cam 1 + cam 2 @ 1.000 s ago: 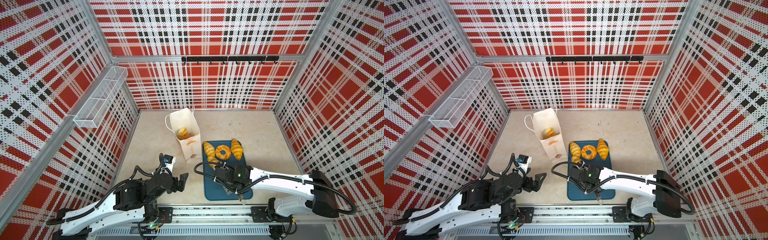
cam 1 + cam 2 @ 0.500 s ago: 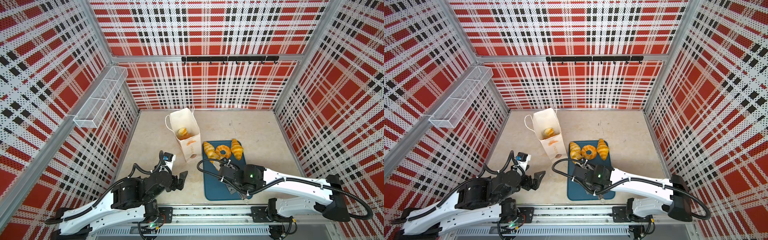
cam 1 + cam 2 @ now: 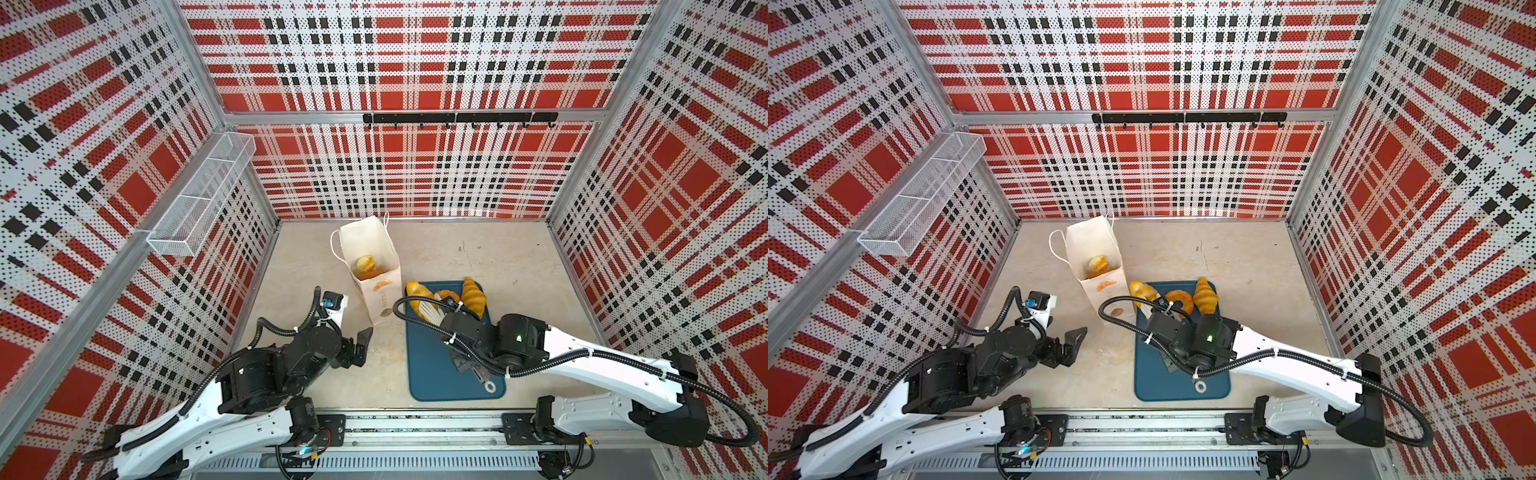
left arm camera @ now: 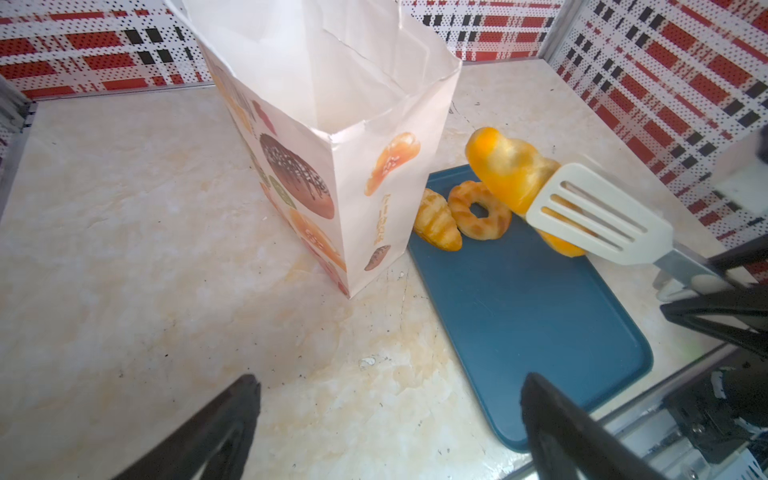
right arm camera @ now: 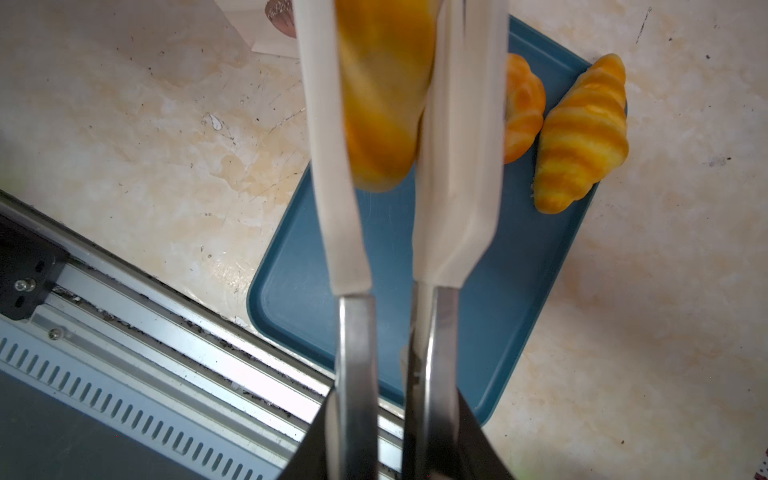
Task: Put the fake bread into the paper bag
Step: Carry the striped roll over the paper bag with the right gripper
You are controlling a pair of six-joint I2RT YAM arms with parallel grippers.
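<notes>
Change over the last sec: right arm has swung in from the near half of the tray (image 3: 436, 374) to its far-left corner, & the tongs (image 4: 598, 216) it carries now pinch the long bread (image 4: 505, 166) that lay in front of the left piece of the row of three. So the right gripper (image 5: 392, 432) is clenched on the tongs' metal handles, with the white blades squeezing the bread from both sides. Left wrist view shows the bread tilted & blurred, seemingly just off the tray, right beside the paper bag (image 3: 380, 286). Pick looks done, transfer starting

Meanwhile the left gripper (image 4: 388, 419) has barely shifted: jaws wide apart, nothing in them, low over the table (image 3: 498, 257) in front of the bag, not touching it

Rest unchanged: doughnut (image 4: 478, 210) & 2 croissants side by side at the tray's far end. Bag upright, mouth open, a bun (image 3: 365, 262) + more orange bread visible inside

Next prob needs a lift above the bag rim, then across to the mouth. Bag is unbraced, so clipping the rim could tip it. 3 pcs left on the tray after this one
</notes>
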